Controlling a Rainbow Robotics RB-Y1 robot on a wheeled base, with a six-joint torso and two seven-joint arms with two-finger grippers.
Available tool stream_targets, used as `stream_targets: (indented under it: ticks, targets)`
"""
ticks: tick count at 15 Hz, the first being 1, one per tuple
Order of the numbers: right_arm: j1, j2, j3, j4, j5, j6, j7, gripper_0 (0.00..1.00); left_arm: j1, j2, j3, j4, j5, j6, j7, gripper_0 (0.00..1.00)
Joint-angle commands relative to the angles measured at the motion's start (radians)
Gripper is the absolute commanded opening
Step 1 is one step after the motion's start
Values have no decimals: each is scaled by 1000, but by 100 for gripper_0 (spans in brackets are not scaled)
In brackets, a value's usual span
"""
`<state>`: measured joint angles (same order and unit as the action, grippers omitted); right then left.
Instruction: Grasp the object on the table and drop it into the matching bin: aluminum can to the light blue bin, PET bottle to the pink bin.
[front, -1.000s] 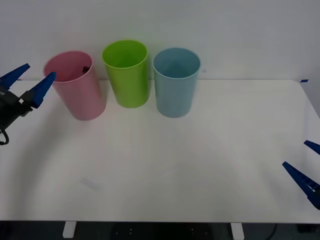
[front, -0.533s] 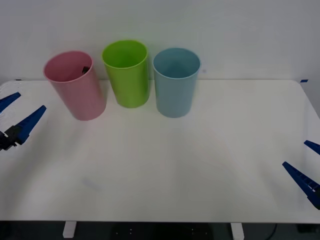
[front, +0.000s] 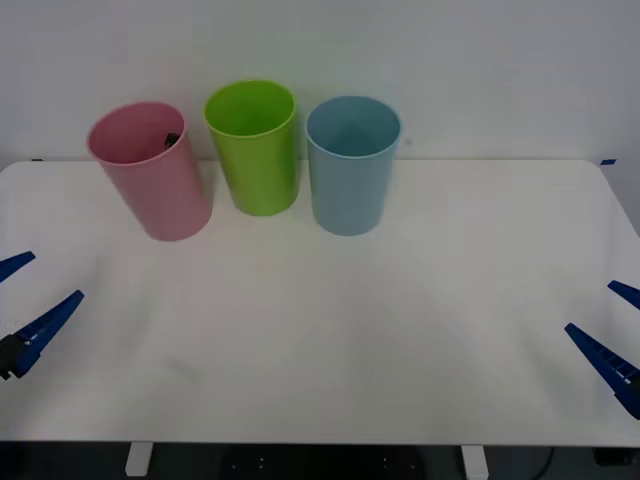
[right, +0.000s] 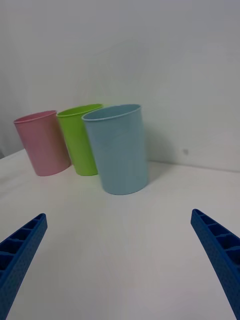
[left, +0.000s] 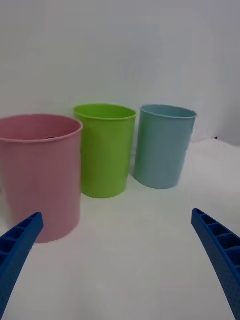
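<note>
Left gripper (front: 25, 300) pulled back from tall pink plastic bin (front: 160, 190), spread, empty; dark item inside bin, drop likely done. Right gripper (front: 622, 335) parked, spread, at white desk (front: 400, 320) edge.

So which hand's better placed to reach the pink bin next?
Left, probably. The left hand hovers open on the same side as the pink bin; the right hand is far right, beyond the light blue bin and lime green bin.

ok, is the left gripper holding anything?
No, the left gripper is open and empty, raised at the table's left edge.
</note>
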<state>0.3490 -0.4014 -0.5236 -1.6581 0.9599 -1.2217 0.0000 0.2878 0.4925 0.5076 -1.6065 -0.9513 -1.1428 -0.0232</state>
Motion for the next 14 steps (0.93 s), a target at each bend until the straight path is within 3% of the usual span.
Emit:
stream_targets:
  ticks: [1, 7, 14]
  targets:
    - [0, 0, 0, 0, 0, 0, 0, 100, 47, 0, -27, -3, 22, -12, -63, 100]
    - [0, 0, 0, 0, 0, 0, 0, 100, 157, 0, -52, -73, 57, -52, -90, 100]
    - [0, 0, 0, 0, 0, 0, 0, 100, 168, 0, -54, -75, 71, -63, -87, 100]
